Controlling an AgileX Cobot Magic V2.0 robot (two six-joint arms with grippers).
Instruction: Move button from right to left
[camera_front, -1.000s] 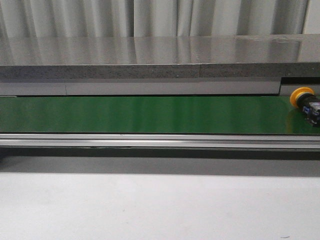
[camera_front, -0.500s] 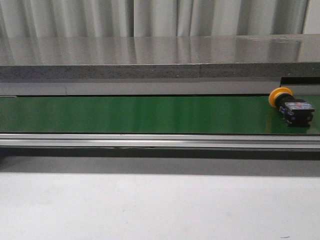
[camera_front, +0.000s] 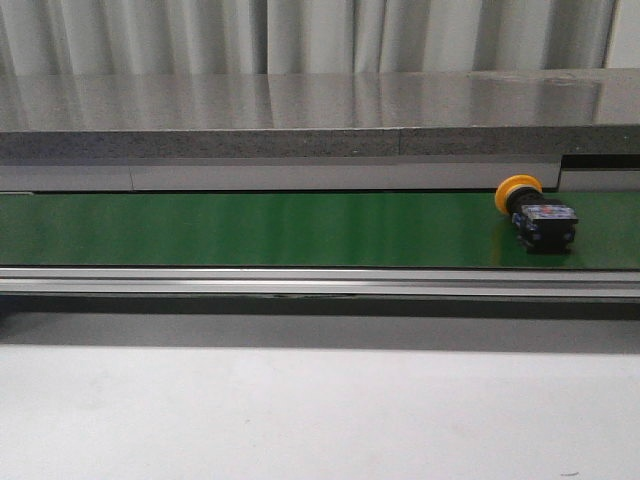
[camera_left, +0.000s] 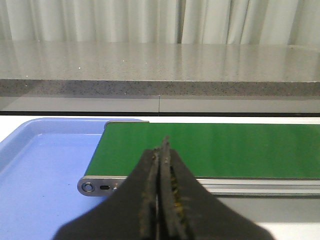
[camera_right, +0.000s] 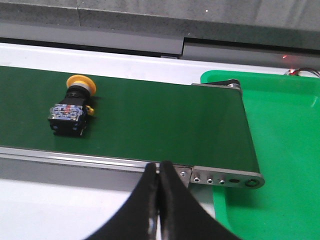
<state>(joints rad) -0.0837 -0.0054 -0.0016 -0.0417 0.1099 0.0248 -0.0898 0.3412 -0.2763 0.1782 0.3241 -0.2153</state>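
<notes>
Button: we see the button lying on its side on the green belt, toward the belt's right end, its yellow cap turned toward the far side and its black body toward us.
Change from a second ago: the button was then at the very right edge of the front view, partly cut off; half a second ago it lay whole a little further in, and now it sits further left again. We see no change in how it lies.
Button in the right wrist view: it rests on the belt well short of the belt's end roller, apart from the green tray that sits past that end.
Left gripper: we see its fingers pressed together, holding nothing, hanging before the left end of the belt. It does not show in the front view.
Right gripper: its fingers are likewise closed on nothing, near the front rail of the belt and away from the button.
Blue tray: the blue tray lies at the left end of the belt, just beside and under the roller.
Background: a grey stone ledge runs behind the belt, with pale curtains beyond it.
Foreground: the white table has not changed.
</notes>
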